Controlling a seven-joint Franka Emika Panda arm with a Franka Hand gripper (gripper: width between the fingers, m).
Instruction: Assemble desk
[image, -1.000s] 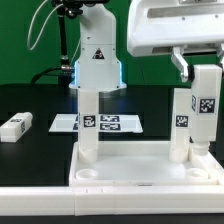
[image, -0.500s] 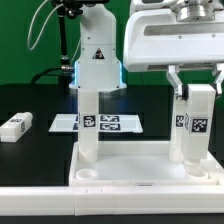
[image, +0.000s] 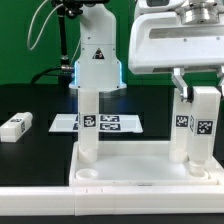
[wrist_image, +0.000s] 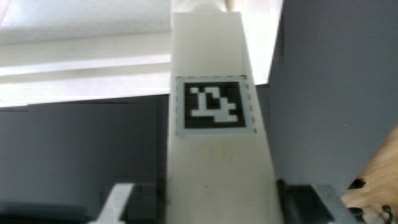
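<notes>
We see the gripper (image: 198, 92) clamped on a white desk leg (image: 205, 125). Its two fingers (wrist_image: 121, 203) press on opposite sides of this leg, close to its upper end. The held leg hangs upright below the gripper and shows a black-and-white square tag. In the wrist view the same leg runs straight away from the gripper (wrist_image: 214, 200), with its tag in the middle of the picture.

Directly below the gripper lies the white tabletop (image: 130, 158), with its rimmed side up. The lower end of the held leg reaches the near corner socket on the exterior view's right. We cannot tell if it already sits in the socket or only touches its rim.

Just beside the held leg, a little behind it and toward the exterior view's left, a second leg (image: 182, 125) stands upright in the tabletop. Well apart from the gripper, on the exterior view's left, a third leg (image: 88, 120) stands upright in the far corner. Still farther on that side, a loose leg (image: 14, 126) lies flat on the black table (image: 40, 150), apart from the tabletop. The marker board (image: 108, 122) lies flat behind the tabletop.
</notes>
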